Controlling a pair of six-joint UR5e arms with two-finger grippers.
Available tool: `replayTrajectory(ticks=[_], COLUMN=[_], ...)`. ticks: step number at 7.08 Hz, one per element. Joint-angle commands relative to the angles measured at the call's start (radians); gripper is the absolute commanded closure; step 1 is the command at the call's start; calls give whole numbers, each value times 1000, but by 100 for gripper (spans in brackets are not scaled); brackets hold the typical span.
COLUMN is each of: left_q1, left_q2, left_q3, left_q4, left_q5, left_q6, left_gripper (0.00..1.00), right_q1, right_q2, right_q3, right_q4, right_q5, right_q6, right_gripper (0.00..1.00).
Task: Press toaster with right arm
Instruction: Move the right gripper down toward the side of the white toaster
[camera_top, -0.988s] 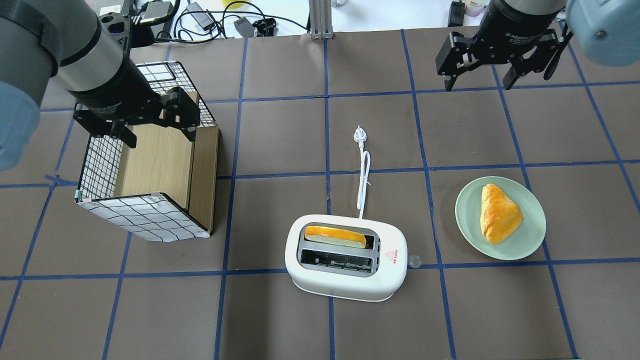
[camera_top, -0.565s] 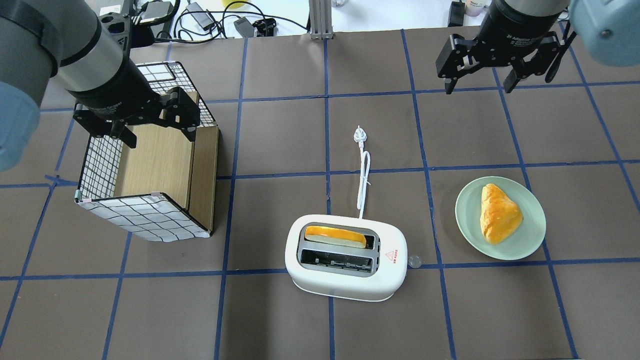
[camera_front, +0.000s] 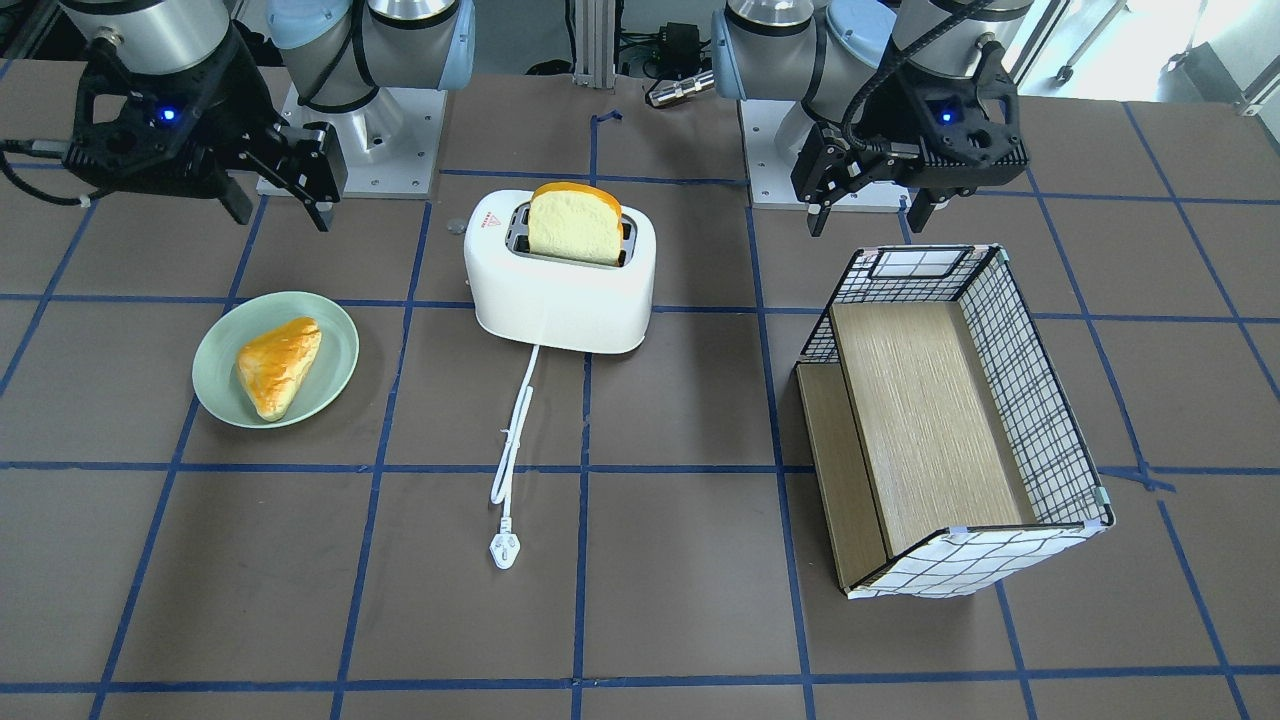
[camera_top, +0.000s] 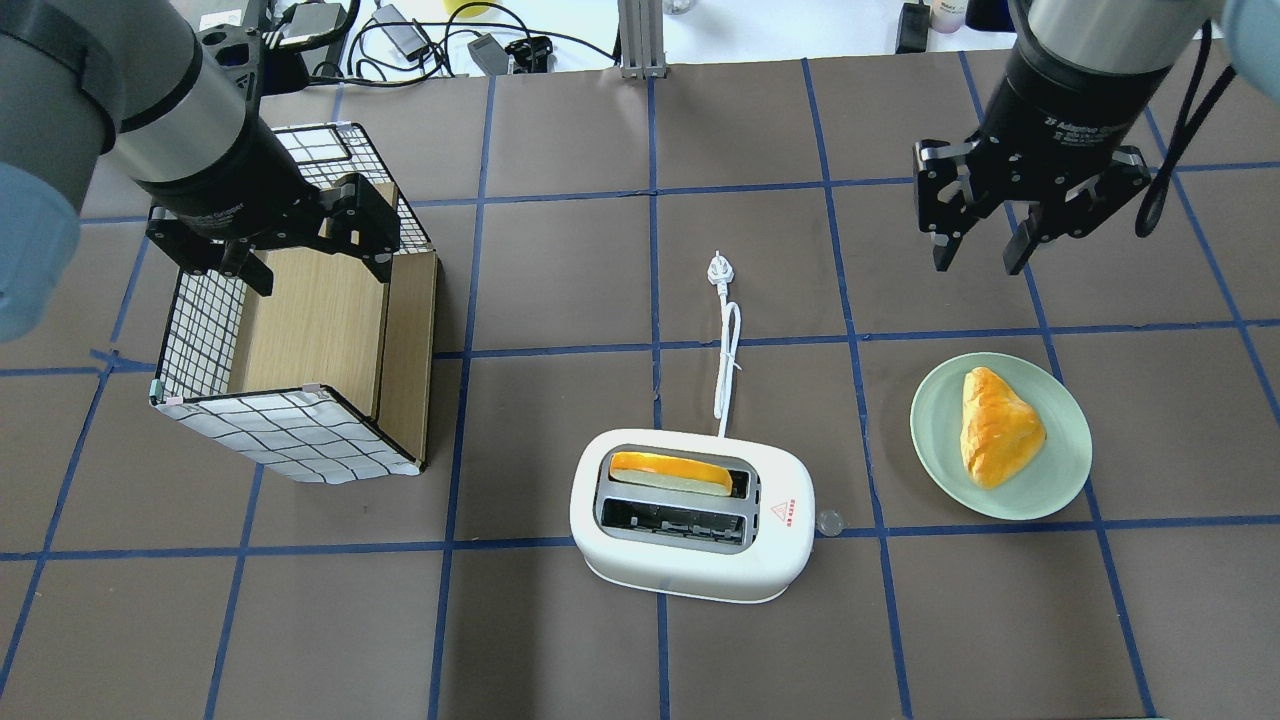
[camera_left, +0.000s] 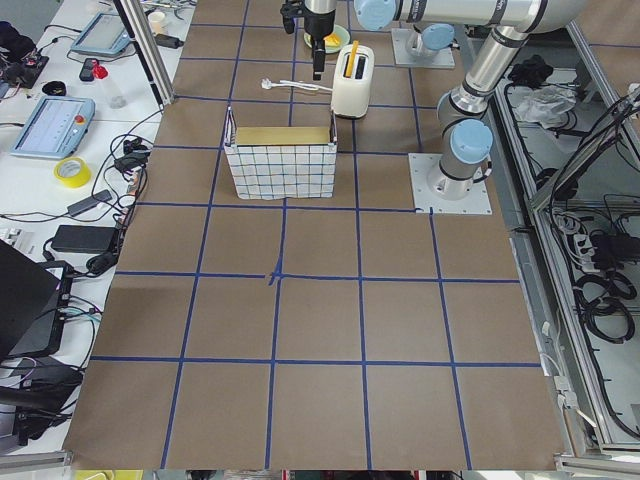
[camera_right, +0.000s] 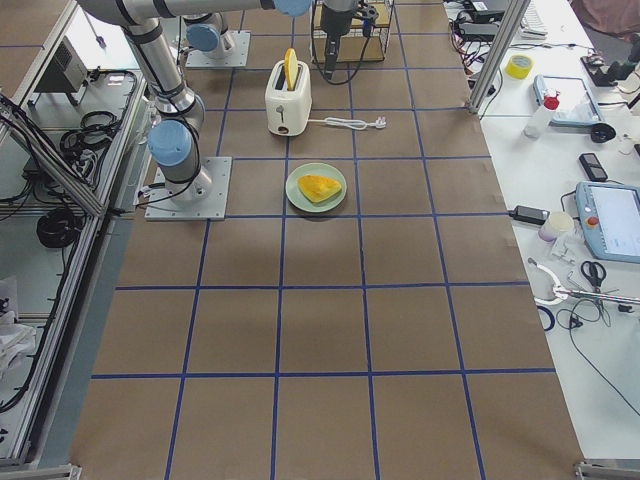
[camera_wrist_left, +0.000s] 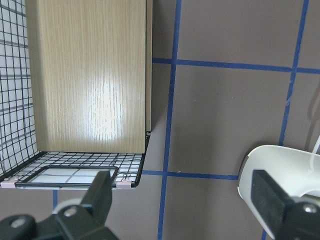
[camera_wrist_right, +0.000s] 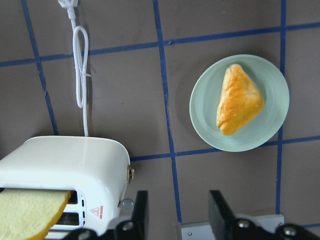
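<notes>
The white toaster (camera_top: 690, 570) stands at the table's front middle, a bread slice (camera_top: 670, 472) in its far slot, and its cord (camera_top: 728, 360) runs away from it. It also shows in the front view (camera_front: 560, 290) and the right wrist view (camera_wrist_right: 65, 160). A small round knob (camera_top: 829, 521) sits at its right end. My right gripper (camera_top: 980, 262) is open and empty, in the air far behind and to the right of the toaster, beyond the plate. My left gripper (camera_top: 320, 272) is open and empty above the basket.
A green plate (camera_top: 935, 440) with a golden pastry (camera_top: 995, 425) sits right of the toaster. A wire basket with a wooden floor (camera_top: 290, 430) lies on its side at the left.
My right gripper has moved from the table's far edge toward the plate, nearer the front. The left arm, toaster, plate and basket have not moved.
</notes>
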Motion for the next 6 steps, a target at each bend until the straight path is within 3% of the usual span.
replayTrajectory(ticks=[1,6], left_q1=[0,0], left_q2=[0,-2], left_q3=[0,0], left_q4=[0,0], left_q5=[0,0], left_q6=[0,0], left_gripper=[0,0], right_q1=[0,-3], right_q2=[-52,-126], right_q3=[31,248], right_q4=[93,-69], right_q5=[53,70], right_q6=[41,47], right_gripper=[100,100])
